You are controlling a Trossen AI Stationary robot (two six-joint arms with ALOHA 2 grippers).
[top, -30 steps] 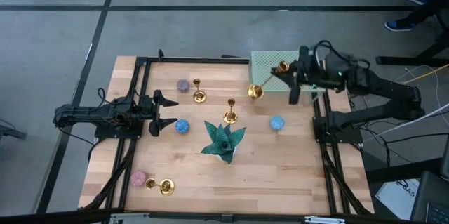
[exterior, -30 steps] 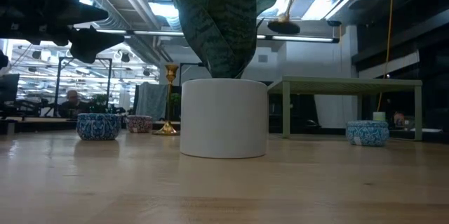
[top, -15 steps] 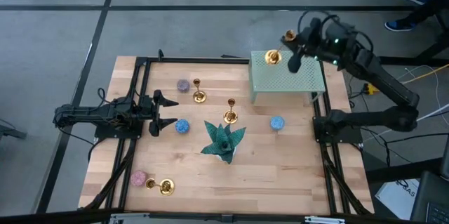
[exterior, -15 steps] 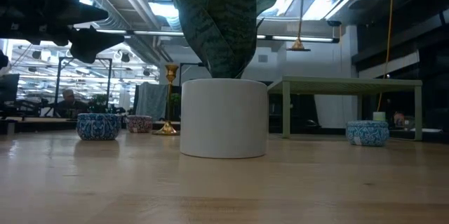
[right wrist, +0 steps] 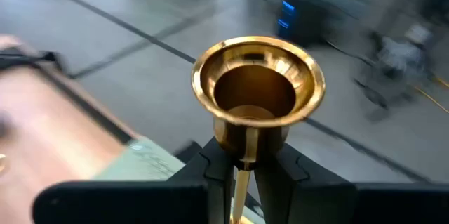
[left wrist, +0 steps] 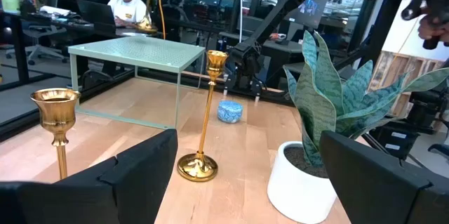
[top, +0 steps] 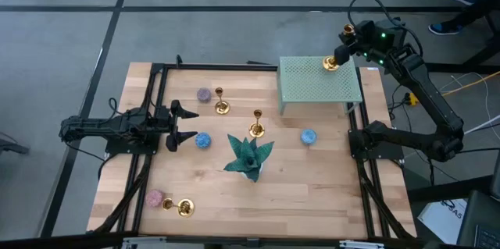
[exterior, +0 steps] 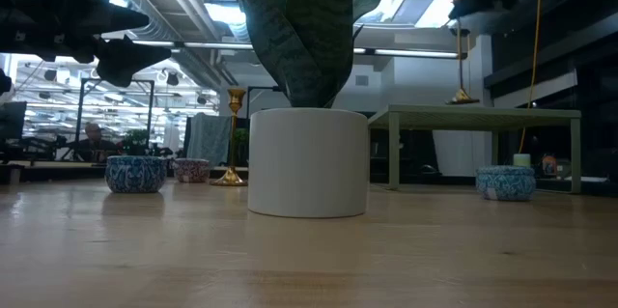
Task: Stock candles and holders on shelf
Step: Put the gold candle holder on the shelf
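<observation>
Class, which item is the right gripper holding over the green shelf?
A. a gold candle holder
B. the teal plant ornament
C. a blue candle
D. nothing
A: the right gripper is shut on the stem of a gold candle holder, whose base hangs over the shelf's far edge.

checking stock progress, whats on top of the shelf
One holder hangs over the shelf's far edge, its stem gripped by the right end effector. No candles on top. Its base does not touch the top.
</observation>
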